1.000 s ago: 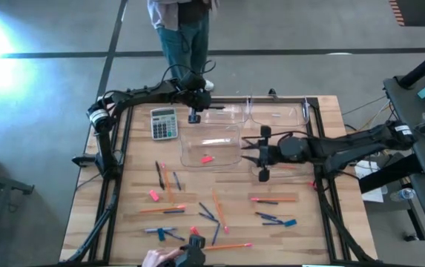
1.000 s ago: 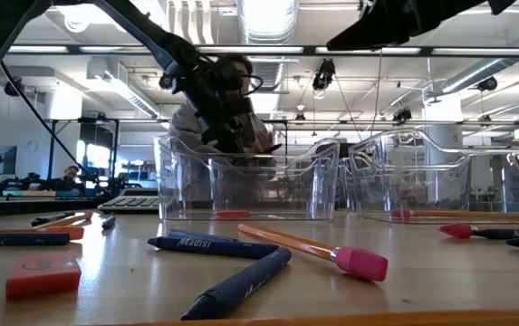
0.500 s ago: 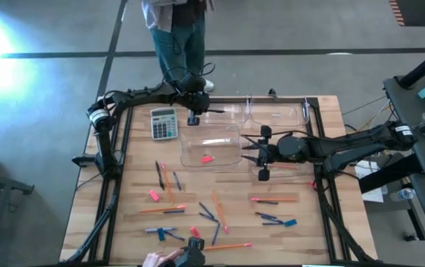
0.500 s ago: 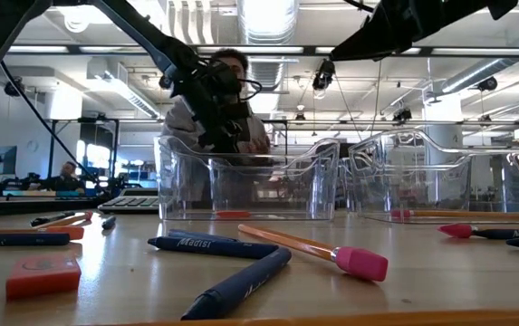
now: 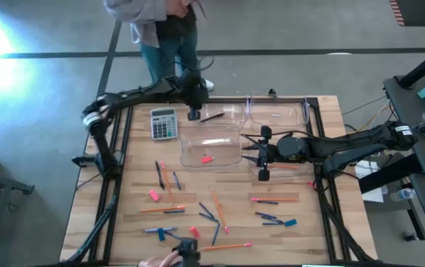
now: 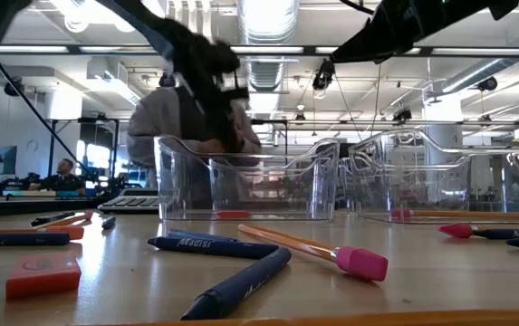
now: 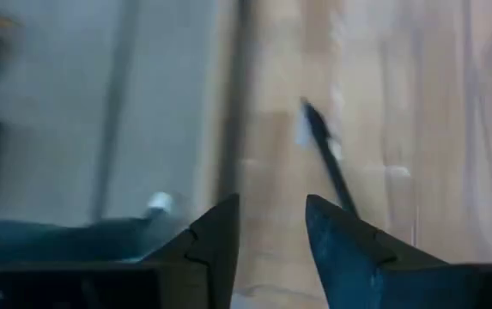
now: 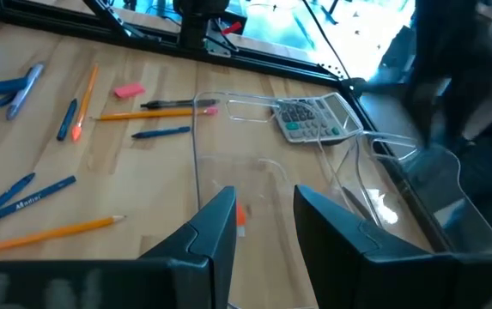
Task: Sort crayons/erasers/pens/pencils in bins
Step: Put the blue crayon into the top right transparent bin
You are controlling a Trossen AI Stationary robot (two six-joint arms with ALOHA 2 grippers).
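Although parted and empty, the left gripper (image 5: pixel 194 114) hangs over the far-left bin (image 5: pixel 231 111), where a dark pen (image 5: pixel 212 117) lies just beside it. That pen looks light, stiff and slippery, best pinched mid-shaft. Spread and holding nothing, the right gripper (image 5: pixel 248 150) waits beside the nearer bin (image 5: pixel 190 152) containing an eraser (image 5: pixel 206 159).

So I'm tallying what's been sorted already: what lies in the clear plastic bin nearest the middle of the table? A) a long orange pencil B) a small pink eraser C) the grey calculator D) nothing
B: the high view shows a small pink eraser inside the middle clear plastic bin, with nothing else visible in it.
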